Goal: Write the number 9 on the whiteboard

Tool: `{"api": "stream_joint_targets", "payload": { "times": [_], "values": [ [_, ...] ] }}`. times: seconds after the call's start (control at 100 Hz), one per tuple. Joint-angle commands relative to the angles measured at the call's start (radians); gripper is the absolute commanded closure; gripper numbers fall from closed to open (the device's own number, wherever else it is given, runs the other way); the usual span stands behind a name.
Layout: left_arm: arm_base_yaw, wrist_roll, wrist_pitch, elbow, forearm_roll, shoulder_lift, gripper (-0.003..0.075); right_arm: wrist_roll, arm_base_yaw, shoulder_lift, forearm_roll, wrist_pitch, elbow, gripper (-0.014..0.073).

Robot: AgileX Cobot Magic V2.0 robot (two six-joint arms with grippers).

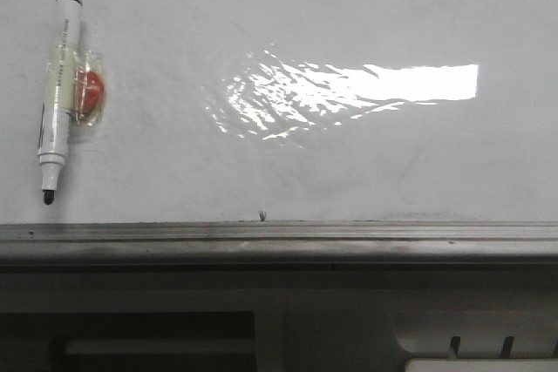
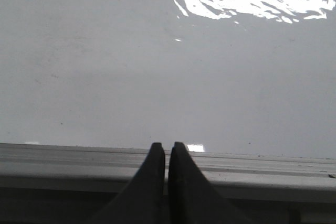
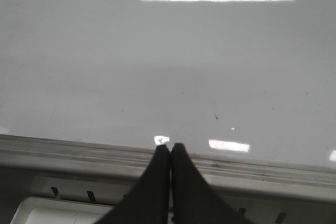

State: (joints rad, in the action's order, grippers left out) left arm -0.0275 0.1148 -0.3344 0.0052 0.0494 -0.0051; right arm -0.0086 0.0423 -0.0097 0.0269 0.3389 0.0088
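Left pincer [image 2: 168, 148]: both fingers pressed together, empty, tips poised over the grey metal rail [image 2: 79, 163] at the near edge of the whiteboard [image 2: 131, 66]. Right pincer [image 3: 170, 148]: fingers likewise together, empty, tips also over that rail. Neither pincer shows in the front view.

Beyond the rail, the whiteboard [image 1: 305, 6] lies flat, glossy white-grey, with faint smudges and a broad bright glare patch [image 1: 349, 89] right of centre. No drawn figure is visible on its surface in any view; the number 9 is not yet written.

At the board's left side, past the rail, a marker [image 1: 57, 93] lies on the surface, white barrel, black uncapped tip pointing toward the rail, black end farther away. A red object in clear wrapping [image 1: 89, 93] is attached at its right side, touching the barrel. The marker appears in neither wrist view, so it lies apart from both pincers.
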Motion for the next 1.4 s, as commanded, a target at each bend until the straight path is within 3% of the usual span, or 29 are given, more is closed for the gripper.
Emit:
{"api": "stream_joint_targets", "payload": {
  "times": [0.0, 0.51, 0.67, 1.0, 1.14, 1.39],
  "values": [
    [0.004, 0.004, 0.061, 0.039, -0.005, -0.026, 0.074, 0.002, -0.004, -0.014, 0.013, -0.008, 0.026, 0.0663],
    [0.004, 0.004, 0.064, 0.039, -0.005, -0.026, 0.074, 0.002, -0.004, -0.014, 0.013, -0.008, 0.026, 0.0663],
    [0.004, 0.004, 0.112, 0.039, 0.068, -0.026, 0.074, 0.002, -0.004, -0.014, 0.019, -0.017, 0.026, 0.0663],
    [0.004, 0.004, 0.143, 0.039, 0.073, -0.026, 0.074, 0.002, -0.004, -0.014, 0.372, -0.047, 0.026, 0.0663],
    [0.004, 0.004, 0.143, 0.039, 0.073, -0.026, 0.074, 0.002, -0.004, -0.014, 0.372, -0.143, 0.026, 0.0663],
    [0.004, 0.004, 0.218, 0.039, 0.069, -0.026, 0.0741, 0.002, -0.004, -0.014, 0.372, -0.468, 0.026, 0.0663]
  ]
}}
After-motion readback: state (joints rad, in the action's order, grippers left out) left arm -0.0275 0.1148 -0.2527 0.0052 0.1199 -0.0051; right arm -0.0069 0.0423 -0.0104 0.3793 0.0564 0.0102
